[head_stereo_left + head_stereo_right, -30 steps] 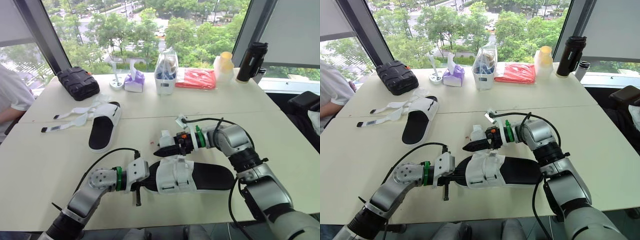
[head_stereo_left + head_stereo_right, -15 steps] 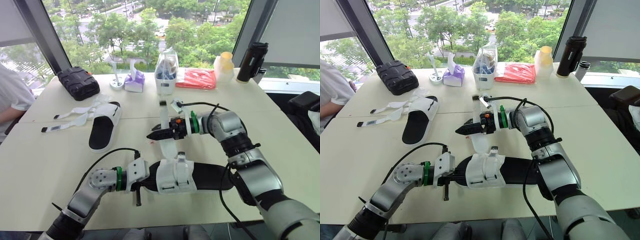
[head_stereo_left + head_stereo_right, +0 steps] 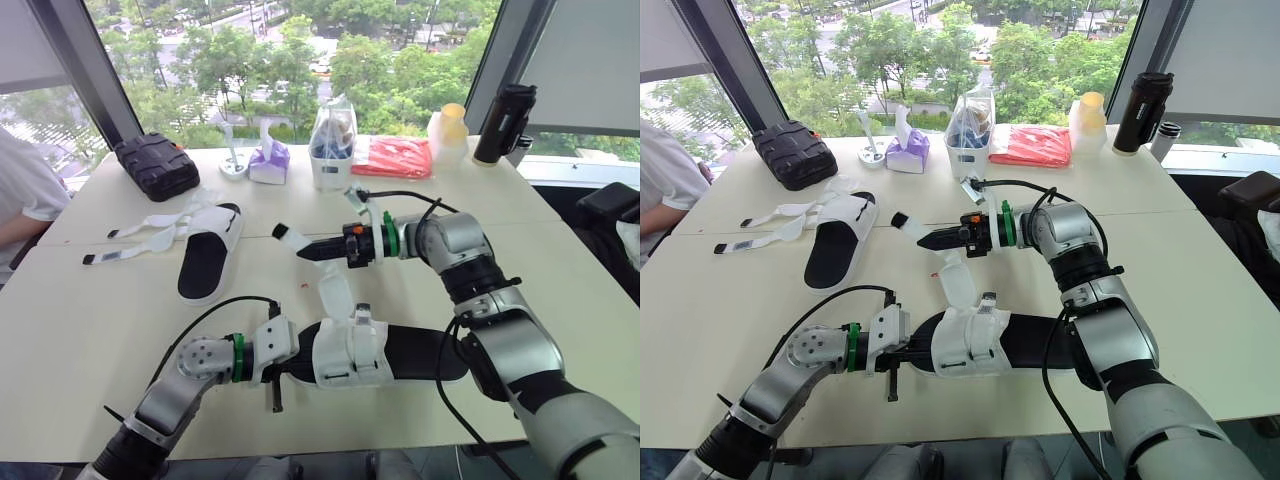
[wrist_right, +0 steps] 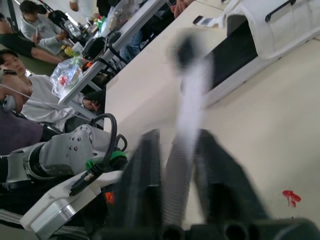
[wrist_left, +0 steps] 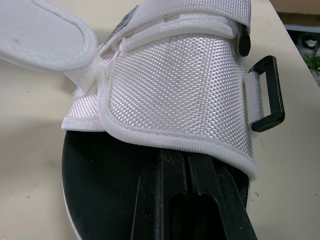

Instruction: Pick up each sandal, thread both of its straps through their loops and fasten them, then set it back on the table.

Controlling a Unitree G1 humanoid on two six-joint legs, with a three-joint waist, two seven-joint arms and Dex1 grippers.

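Two sandals lie on the table. The near sandal rests flat close to the front edge, black footbed up. The left gripper has its fingers pressed together and pushed in at the toe end under the white upper (the tips are hidden there). The right gripper is closing on one white strap of this sandal, in the air above the table. The strap's dark tip pokes out past the fingertips toward the robot's left. A black loop on the upper's side has nothing through it. The far sandal lies well apart to the left, its straps loose and spread on the tabletop.
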